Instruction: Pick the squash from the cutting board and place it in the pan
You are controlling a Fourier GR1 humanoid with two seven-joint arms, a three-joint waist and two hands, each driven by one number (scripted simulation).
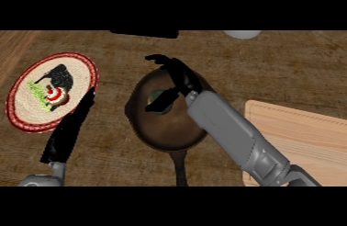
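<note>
Right hand [177,76] over pan [169,128], fingers relaxed, holding nothing; squash [160,101] in pan just below it. Left hand [68,128] flat, fingers straight, by plate [27,119].

Counter [102,161]: dark brown wood grain, fills the view. Directly on it:
- plate [20,108] at left, red patterned rim, pale centre
- pan [152,135] in the middle, dark brown, handle toward the lower edge
- cutting board [305,133] at right, light wood, runs out of view on the right
- black object [146,34] at the top edge, cut off, can't identify
- white round object [243,34] at the top edge, right of it, also cut off

Plate, pan and board sit apart from one another.
</note>
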